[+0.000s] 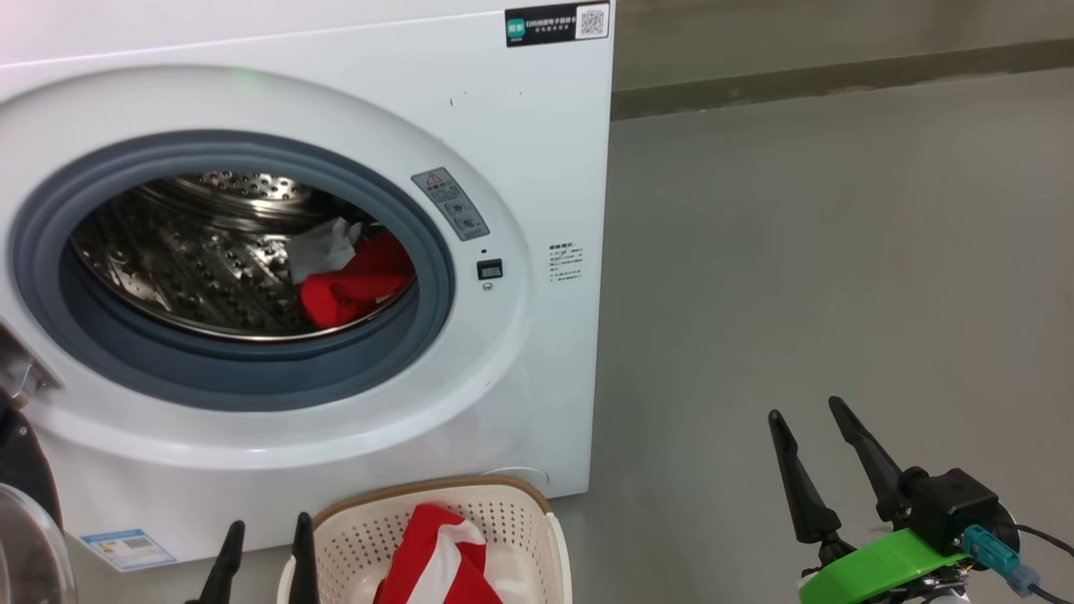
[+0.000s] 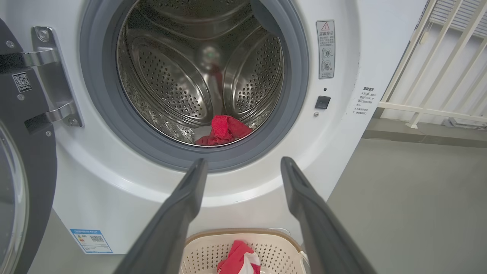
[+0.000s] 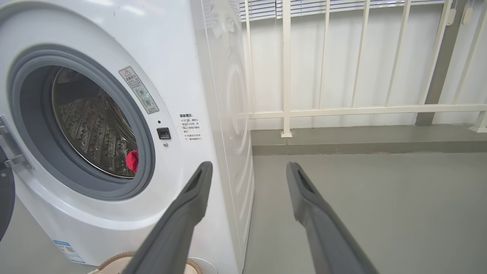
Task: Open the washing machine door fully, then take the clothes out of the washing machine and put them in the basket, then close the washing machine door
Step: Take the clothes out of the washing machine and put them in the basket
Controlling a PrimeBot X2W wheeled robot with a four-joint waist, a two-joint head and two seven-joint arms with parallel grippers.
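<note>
Dark fingers of the left end effector (image 1: 267, 537) rise at the bottom edge of the head view, left of centre, spread wide and grasping nothing. Just to their right in the frame sits the basket (image 1: 361, 537), close to the foot of the washing machine (image 1: 520, 168), with a red-and-white striped garment (image 1: 436, 558) lying in it. The right end effector (image 1: 805, 424) hovers at the lower right over bare grey floor (image 1: 797, 252), likewise released and empty, well apart from the machine's opening. At the lower left edge the washing machine door (image 1: 25, 520) stands swung out on its hinge, so the opening step looks done. Farther in, past the grey rubber ring (image 1: 252, 369), the clothes (image 1: 357, 285) lie as a red bundle with a white piece on top, low in the steel drum (image 1: 193, 243) and toward its right side in the head view. In the left wrist view that bundle sits almost straight ahead, just above the gap between the fingers and on the line they point along. In the right wrist view it shows as a red sliver far to the left, off that arm's axis. The left arm looks nearer and better aligned. The bundle has no clear long axis, so a forward reach over the ring's lower lip should serve.
</note>
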